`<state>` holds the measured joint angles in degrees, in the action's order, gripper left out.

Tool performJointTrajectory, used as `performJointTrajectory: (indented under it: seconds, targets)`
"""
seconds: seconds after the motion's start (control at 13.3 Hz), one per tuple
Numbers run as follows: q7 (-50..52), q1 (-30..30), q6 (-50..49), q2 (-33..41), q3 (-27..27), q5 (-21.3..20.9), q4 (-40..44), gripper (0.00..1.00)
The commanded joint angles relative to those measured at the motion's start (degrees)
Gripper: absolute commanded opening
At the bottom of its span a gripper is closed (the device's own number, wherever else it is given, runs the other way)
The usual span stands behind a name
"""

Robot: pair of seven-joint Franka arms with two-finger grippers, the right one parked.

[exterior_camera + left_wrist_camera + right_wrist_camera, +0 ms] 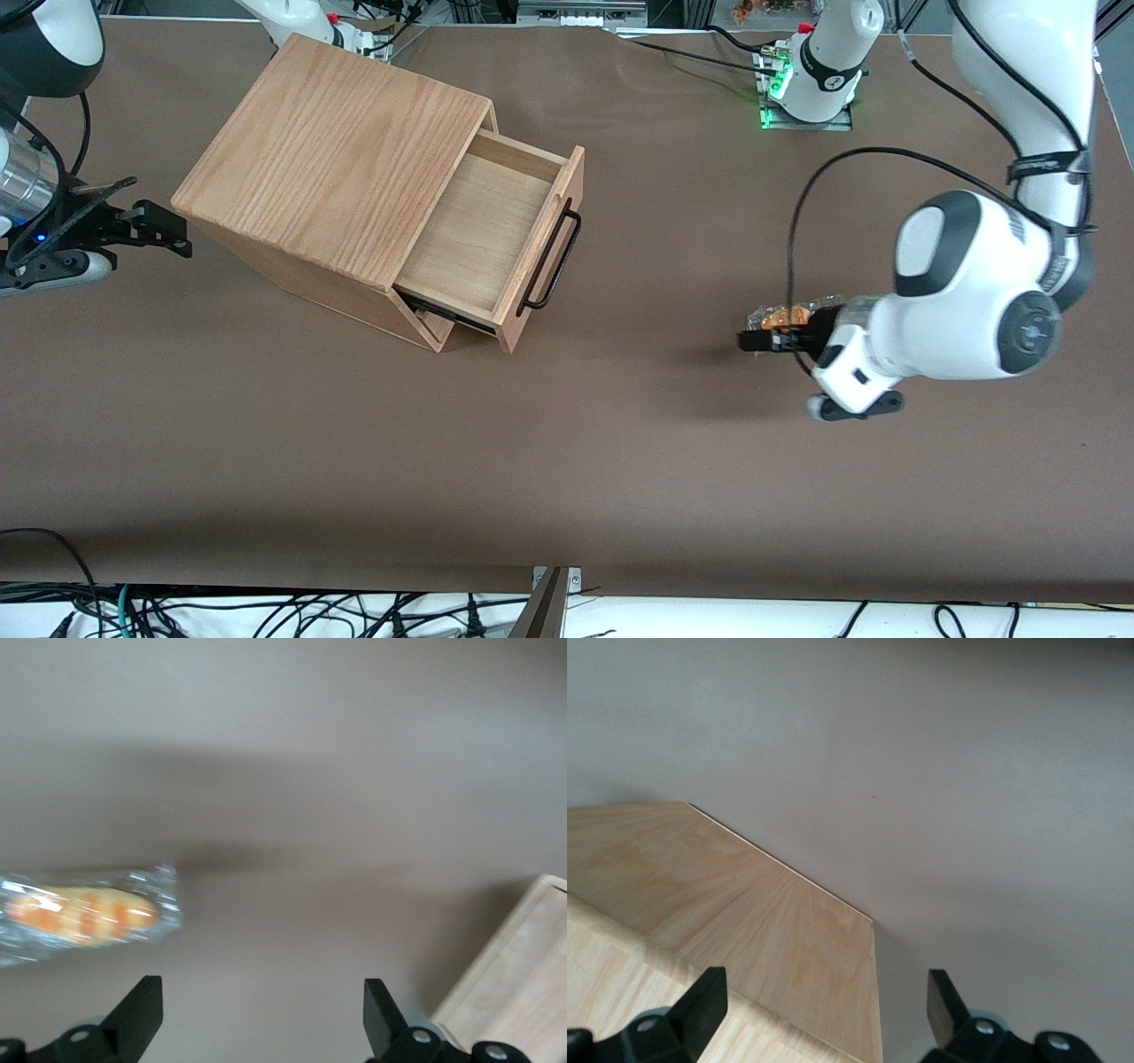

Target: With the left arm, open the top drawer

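Observation:
The top drawer of the light wooden cabinet stands pulled well out, and its plain wood tray shows. A thin black bar handle runs across its front. My left arm's gripper hovers well above the brown table, in front of the drawer and well apart from the handle, toward the working arm's end. In the left wrist view the gripper is open, with only bare table between its black fingers. A corner of light wood shows past one finger.
A clear-wrapped orange bread snack lies on the table right beside the gripper, slightly farther from the front camera. The working arm's base with a green light stands at the table's back edge. Cables hang along the front edge.

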<state>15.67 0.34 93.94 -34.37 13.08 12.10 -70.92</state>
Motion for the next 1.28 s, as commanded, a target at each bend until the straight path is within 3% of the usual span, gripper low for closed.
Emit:
performJointTrajectory:
  seconds: [0.0, 0.23, 0.45, 0.68, 1.21]
  targets:
    - [-10.97, 5.88, -2.35, 0.71, 0.72, -4.61, -1.24, 1.00]
    - [-18.82, 11.25, -4.20, 2.02, 0.89, -9.44, -1.50, 1.00]
    - [-23.13, 10.57, -3.77, 11.57, -2.60, -12.71, -9.56, 1.00]
    - [-30.50, 6.27, -3.59, 21.94, -8.49, -12.80, -16.08, 1.00]
    - [-29.04, 2.04, -4.47, 33.92, -8.86, -12.19, -19.50, 1.00]
